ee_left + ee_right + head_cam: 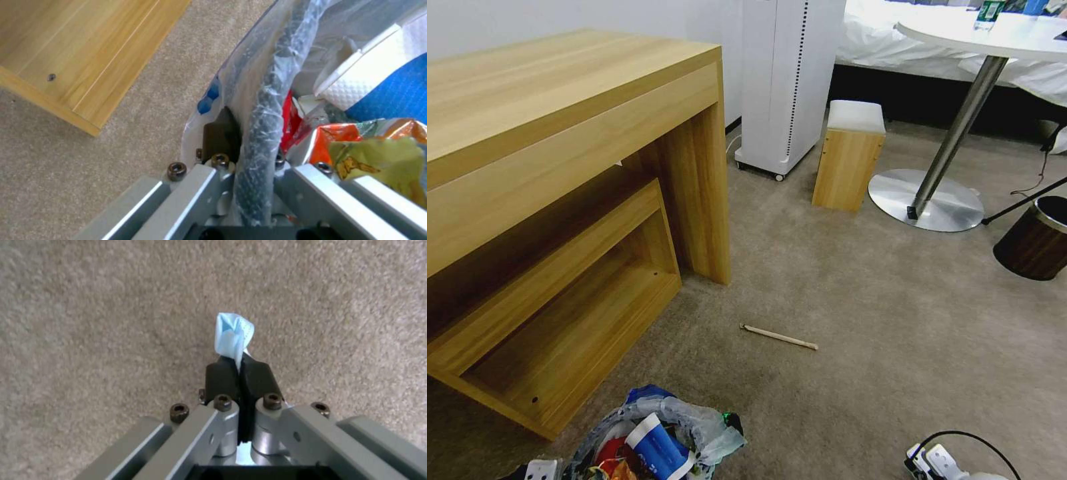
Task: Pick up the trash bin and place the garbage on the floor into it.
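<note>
Two grippers busy: left gripper (pixel 253 166) clamped on the bin (pixel 707 427) rim, carrying it low. Right gripper (pixel 240 370) pinches a blue scrap (pixel 233 336) above carpet (pixel 89 323), presumably for dropping in. Stick (pixel 778 337) lies ahead.

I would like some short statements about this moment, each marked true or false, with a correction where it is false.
1. The left gripper is shut on the rim of the trash bin. True.
2. The right gripper is open and holds nothing. False: it is shut on a crumpled light-blue scrap.
3. A thin wooden stick lies on the carpet. True.
4. The trash bin is empty. False: it holds wrappers and a blue-white carton.
5. The brown wood-look bin stands under the wooden desk. False: it stands near the round table's metal base.
</note>
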Robot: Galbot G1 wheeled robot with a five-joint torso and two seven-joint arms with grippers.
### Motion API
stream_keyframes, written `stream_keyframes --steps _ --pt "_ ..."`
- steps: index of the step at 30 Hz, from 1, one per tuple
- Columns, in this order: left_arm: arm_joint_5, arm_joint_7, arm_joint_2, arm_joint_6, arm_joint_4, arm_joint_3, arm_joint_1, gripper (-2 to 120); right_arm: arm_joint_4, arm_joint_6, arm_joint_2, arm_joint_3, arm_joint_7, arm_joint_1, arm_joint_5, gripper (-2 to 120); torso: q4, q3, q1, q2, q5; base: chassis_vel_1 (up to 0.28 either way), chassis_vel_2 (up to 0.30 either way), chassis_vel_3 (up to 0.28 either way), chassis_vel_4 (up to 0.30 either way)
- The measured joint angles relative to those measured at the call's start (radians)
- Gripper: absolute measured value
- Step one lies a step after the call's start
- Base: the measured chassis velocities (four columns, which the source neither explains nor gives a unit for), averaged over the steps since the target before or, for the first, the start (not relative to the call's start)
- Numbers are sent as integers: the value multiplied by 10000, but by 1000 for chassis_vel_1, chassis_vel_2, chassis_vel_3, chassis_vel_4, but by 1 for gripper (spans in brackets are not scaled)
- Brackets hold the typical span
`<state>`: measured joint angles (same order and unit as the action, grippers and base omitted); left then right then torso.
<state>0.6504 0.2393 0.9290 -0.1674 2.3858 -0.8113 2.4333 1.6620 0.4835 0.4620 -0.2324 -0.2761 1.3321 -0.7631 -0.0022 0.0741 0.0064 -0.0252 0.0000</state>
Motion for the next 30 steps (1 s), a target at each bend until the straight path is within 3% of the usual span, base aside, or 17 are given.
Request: stream_keyframes --steps 9,21,28,30 --pt "26 -50 -12 -3 76 -72 32 0 3 -33 -68 38 80 -24 18 0 0 0 0 0 0 0 0 0 0" --pt "1072 256 -331 -32 569 -728 -24 0 152 -98 -146 76 538 -99 337 0 0 0 0 0 0 0 0 0 0" --pt "1218 312 -192 -48 809 -943 54 0 128 -660 -159 52 937 -433 807 0 0 1 0 1 1 0 0 0 0" --pt "1176 275 -96 -50 812 -967 60 0 137 -1462 14 153 1491 -944 1351 0 -3 1 0 0 0 0 0 0 0"
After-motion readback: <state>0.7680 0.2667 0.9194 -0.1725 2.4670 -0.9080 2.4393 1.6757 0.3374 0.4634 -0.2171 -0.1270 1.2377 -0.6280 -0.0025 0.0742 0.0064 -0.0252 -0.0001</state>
